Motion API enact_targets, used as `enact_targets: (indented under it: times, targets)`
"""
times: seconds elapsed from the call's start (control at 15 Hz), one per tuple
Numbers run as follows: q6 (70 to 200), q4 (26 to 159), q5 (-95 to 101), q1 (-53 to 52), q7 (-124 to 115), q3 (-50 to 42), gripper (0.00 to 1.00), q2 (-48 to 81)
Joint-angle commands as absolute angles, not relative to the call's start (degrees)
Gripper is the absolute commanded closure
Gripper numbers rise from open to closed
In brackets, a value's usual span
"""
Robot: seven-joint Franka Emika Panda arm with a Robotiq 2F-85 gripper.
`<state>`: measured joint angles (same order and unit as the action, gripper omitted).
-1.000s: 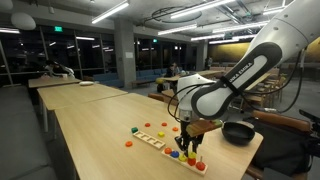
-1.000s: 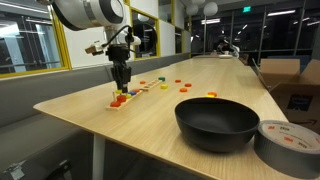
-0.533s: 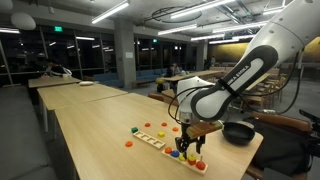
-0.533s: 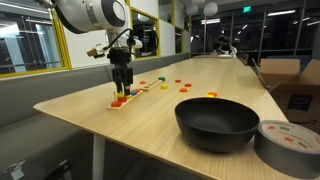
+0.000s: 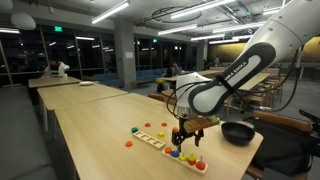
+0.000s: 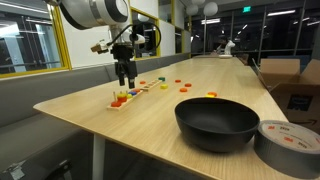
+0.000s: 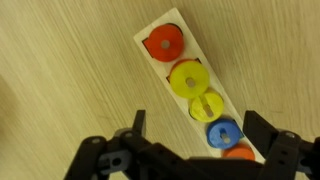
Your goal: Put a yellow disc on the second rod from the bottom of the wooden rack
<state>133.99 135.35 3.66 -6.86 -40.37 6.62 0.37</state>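
Note:
The wooden rack (image 7: 190,85) runs diagonally through the wrist view, with a red disc (image 7: 163,44) at its end. Two yellow discs follow it, one (image 7: 187,76) and then another yellow disc (image 7: 206,106), then a blue disc (image 7: 222,134) and an orange one at the lower edge. My gripper (image 7: 200,130) hangs above the rack with its jaws wide apart and nothing between them. In both exterior views the gripper (image 5: 185,136) (image 6: 126,79) stands a little above the rack (image 5: 160,141) (image 6: 124,98).
A black bowl (image 6: 217,122) (image 5: 238,132) sits on the long wooden table (image 6: 150,130), beside a roll of tape (image 6: 290,141). Loose orange, red and yellow discs (image 6: 185,87) lie past the rack. A cardboard box (image 6: 296,85) stands off the table's side.
The gripper has gone from partly open to wide open and has lifted up off the rack, leaving a disc behind on a rod.

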Motion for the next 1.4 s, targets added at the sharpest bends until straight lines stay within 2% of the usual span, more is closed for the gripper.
enact_targets:
  times: [0.0, 0.4, 0.93, 1.33]
  targets:
    - [129.06, 132.16, 2.40, -6.49, -37.80, 6.42, 0.00, -5.66]
    - [114.40, 126.00, -1.17, -4.49, -21.25, 4.00, 0.00, -13.71]
    - [91.47, 118.88, -0.16, -0.10, 6.20, -4.24, 0.00, -20.89]
    - [86.04, 120.50, 1.00, 3.40, 14.50, -9.11, 0.00, -26.96]
